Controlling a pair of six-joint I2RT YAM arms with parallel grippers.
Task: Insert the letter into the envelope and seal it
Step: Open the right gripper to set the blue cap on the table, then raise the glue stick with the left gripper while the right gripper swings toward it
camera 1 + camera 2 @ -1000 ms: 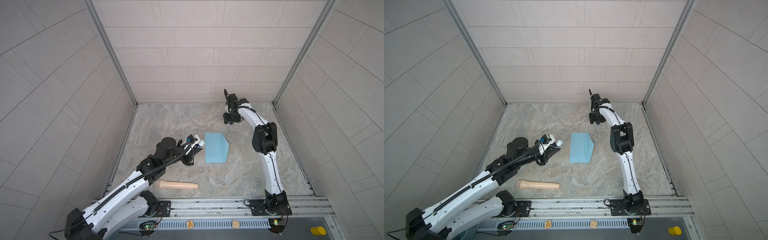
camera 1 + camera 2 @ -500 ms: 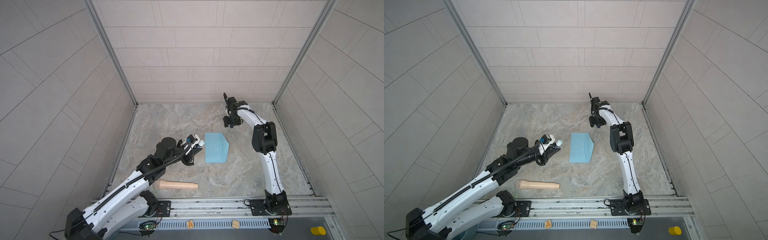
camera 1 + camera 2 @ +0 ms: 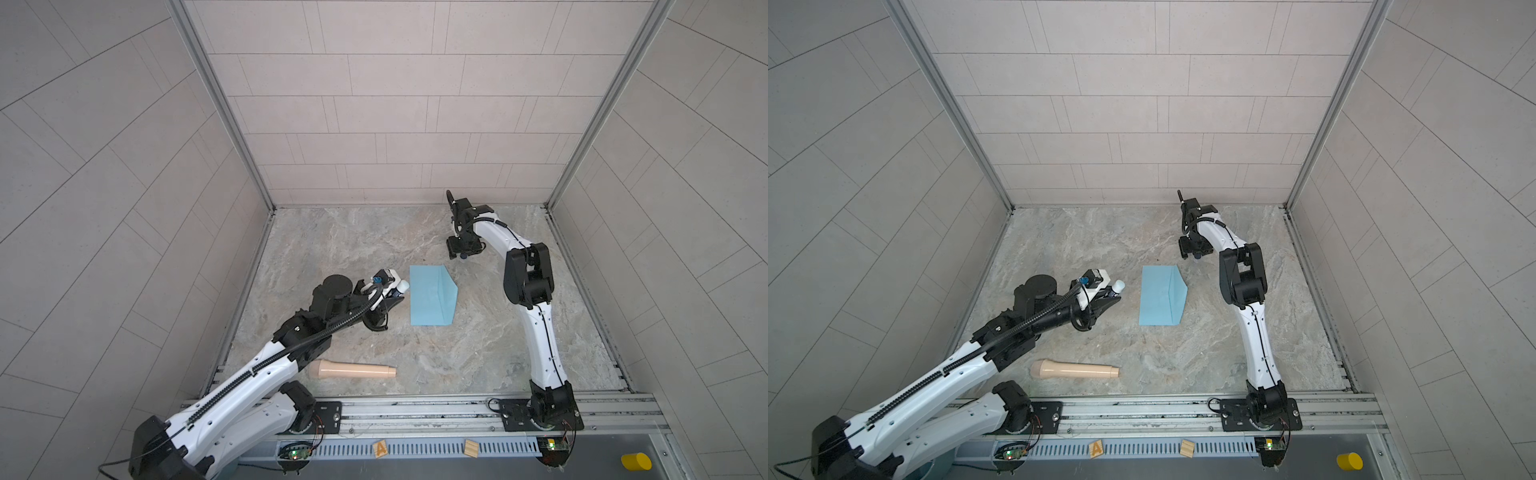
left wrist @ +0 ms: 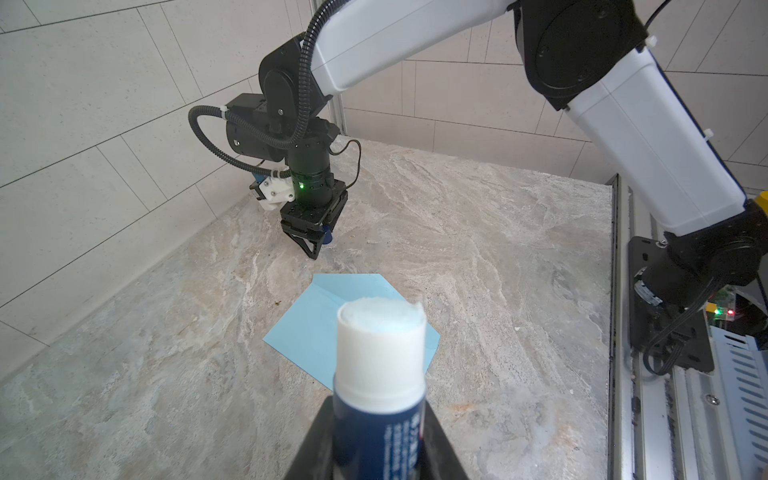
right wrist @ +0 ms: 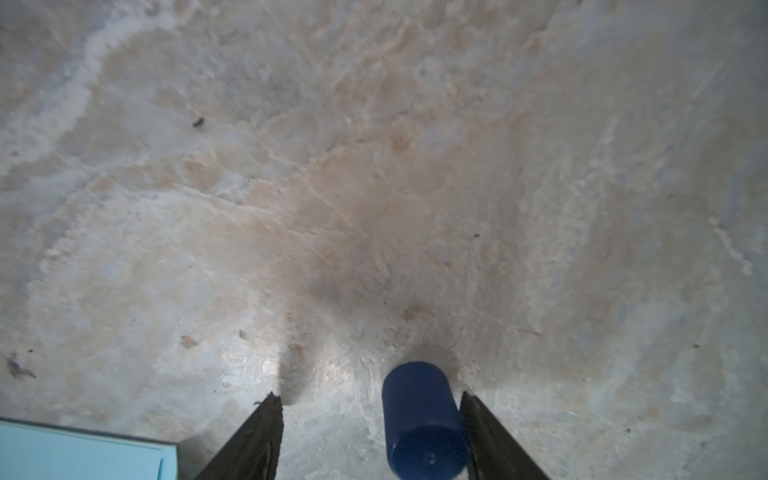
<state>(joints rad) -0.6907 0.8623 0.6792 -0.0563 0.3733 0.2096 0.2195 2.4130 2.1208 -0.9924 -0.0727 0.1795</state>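
The light blue envelope (image 3: pixel 432 297) (image 3: pixel 1160 297) lies flat mid-table, its pointed flap side toward the right. The letter is hidden. My left gripper (image 3: pixel 395 293) (image 4: pixel 378 415) hovers just left of the envelope (image 4: pixel 320 324), shut on a glue stick (image 4: pixel 380 374) (image 3: pixel 1116 287) with a dark blue body and bare white tip. My right gripper (image 3: pixel 461 253) (image 5: pixel 370 399) hangs low over the table behind the envelope's far right corner (image 5: pixel 83 455). It is open, and a dark blue cap (image 5: pixel 424 419) sits on the table between its fingers, close to one of them.
A beige cylindrical roller (image 3: pixel 353 370) (image 3: pixel 1075 369) lies near the front edge on the left. Tiled walls close in the back and both sides. Two small wooden blocks (image 3: pixel 380 449) and a yellow cylinder (image 3: pixel 636 461) sit beyond the front rail.
My right gripper has come down and a little toward the envelope, and its jaws have widened around the blue cap. The left arm and the envelope have not moved.
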